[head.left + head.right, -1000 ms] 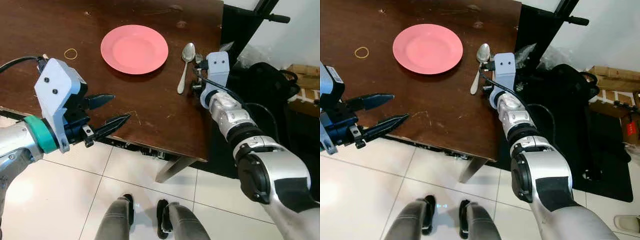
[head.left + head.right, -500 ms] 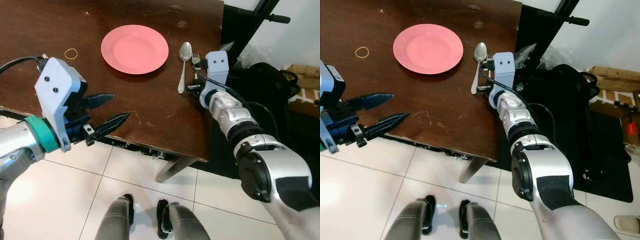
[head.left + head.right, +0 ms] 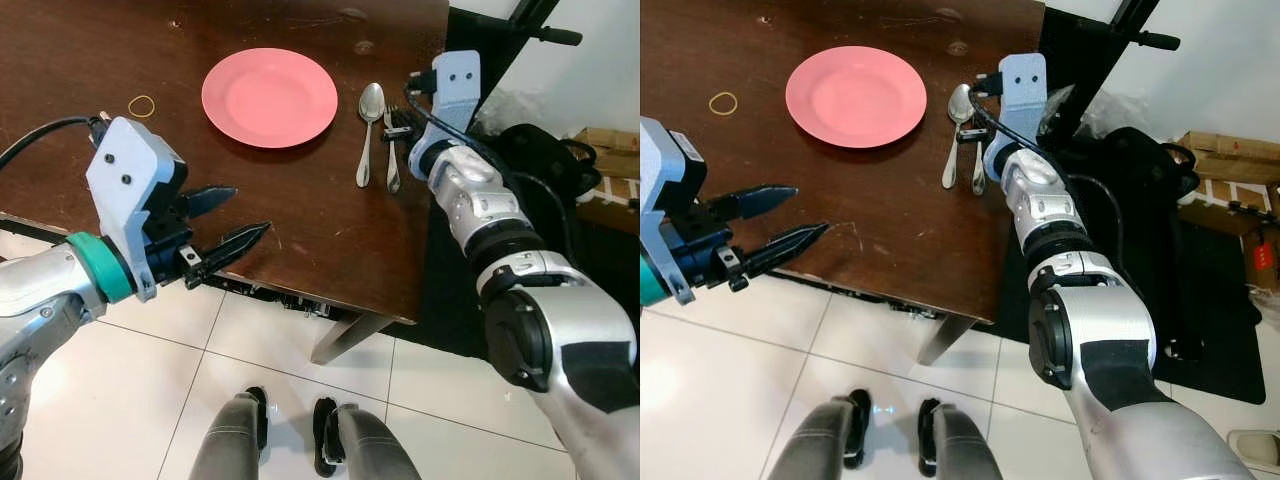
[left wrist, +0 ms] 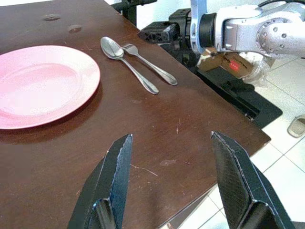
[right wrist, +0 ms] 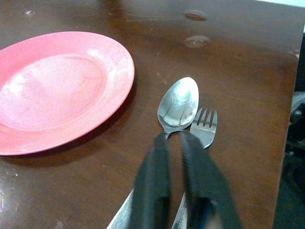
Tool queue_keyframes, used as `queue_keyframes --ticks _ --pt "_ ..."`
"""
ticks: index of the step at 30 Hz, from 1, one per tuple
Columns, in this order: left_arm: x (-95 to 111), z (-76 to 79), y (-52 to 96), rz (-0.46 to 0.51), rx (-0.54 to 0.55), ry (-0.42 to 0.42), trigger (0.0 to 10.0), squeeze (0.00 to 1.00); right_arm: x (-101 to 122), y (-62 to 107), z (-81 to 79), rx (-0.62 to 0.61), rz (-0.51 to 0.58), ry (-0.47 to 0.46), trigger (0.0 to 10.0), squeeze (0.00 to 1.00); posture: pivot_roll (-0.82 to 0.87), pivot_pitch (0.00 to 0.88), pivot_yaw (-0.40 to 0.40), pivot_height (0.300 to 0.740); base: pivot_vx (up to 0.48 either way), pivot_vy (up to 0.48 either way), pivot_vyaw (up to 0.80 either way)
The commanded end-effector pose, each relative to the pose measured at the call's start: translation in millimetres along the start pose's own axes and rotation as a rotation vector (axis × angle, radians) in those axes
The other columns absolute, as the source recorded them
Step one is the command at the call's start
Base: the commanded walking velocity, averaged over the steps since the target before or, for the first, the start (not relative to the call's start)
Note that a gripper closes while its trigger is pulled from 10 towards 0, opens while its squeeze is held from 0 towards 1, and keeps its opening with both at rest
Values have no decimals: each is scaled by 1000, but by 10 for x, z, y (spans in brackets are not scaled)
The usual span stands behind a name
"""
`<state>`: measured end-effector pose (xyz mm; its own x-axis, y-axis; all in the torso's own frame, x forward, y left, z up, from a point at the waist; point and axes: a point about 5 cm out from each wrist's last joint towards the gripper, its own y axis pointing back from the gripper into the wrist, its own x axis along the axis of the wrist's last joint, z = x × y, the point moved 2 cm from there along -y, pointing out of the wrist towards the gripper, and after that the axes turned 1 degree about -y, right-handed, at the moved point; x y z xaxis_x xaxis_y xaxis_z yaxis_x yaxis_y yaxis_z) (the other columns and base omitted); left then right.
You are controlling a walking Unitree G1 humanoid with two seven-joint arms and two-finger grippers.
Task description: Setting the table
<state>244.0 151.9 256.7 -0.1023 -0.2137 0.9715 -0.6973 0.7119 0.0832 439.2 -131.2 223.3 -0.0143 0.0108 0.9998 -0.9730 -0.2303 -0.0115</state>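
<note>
A shiny spoon [image 5: 178, 104] and fork [image 5: 205, 128] lie side by side; right end effector [image 5: 174, 138] above looks nearly closed, apparently empty.

The spoon [image 5: 177, 105] and fork [image 5: 205, 128] handles are covered by the right hand's fingers [image 5: 155, 188]. The plate [image 5: 57, 88] is cut off at the edge.

light: you had even, bright indoor light on all four views, nothing dim.
glare: the white floor tiles [image 3: 120, 400] washed out pale at the lower left; the spoon [image 5: 178, 102] bowl caught a soft sheen.
shadows: the pink plate [image 5: 57, 86] cast a thin dark rim on the table [image 4: 157, 124].
focus: your right gripper [image 5: 177, 138] fingers were soft and blurred up close.
</note>
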Motion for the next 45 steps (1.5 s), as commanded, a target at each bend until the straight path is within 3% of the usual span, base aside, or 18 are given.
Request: queue_keyframes --ticks 1,14,15,17,18,26,27,30,31,34,45 --pt "0 32 -6 4 -12 1 10000 0 -151 34 87 -53 -59 12 10000 1000 244 203 -35 740 0 0 0" --pt "30 52 76 -14 -3 -6 10000 0 -291 29 16 -106 -128 7 10000 1000 301 236 -30 740 0 0 0" --pt "36 55 89 -18 -1 -7 10000 0 -311 34 25 -121 -136 14 10000 773 305 240 -30 740 0 0 0" --pt "39 57 96 -20 -1 -7 10000 0 -323 37 32 -130 -141 18 10000 773 305 240 -30 740 0 0 0" --pt "38 59 105 -24 0 -8 10000 0 -343 42 33 -132 -148 9 10000 0 310 243 -29 740 0 0 0" --pt "31 67 135 -39 2 -7 10000 0 -442 65 24 -127 -188 14 10000 0 317 251 -24 740 0 0 0" --pt "31 67 136 -40 3 -6 10000 0 -482 76 26 -127 -206 1 3333 0 321 251 -27 740 0 0 0" --pt "32 67 138 -41 5 -6 10000 0 -511 84 26 -127 -219 -8 3333 0 321 251 -27 740 0 0 0" --pt "33 66 141 -42 6 -4 10000 0 -543 92 17 -122 -234 -37 0 0 323 251 -28 740 0 0 0" --pt "32 65 148 -43 12 -3 10000 0 -605 100 -47 -77 -268 -78 0 0 321 251 -33 740 0 0 0" --pt "32 62 132 -39 17 2 10000 0 -593 94 -67 -44 -280 -68 0 0 308 248 -38 740 0 0 0"
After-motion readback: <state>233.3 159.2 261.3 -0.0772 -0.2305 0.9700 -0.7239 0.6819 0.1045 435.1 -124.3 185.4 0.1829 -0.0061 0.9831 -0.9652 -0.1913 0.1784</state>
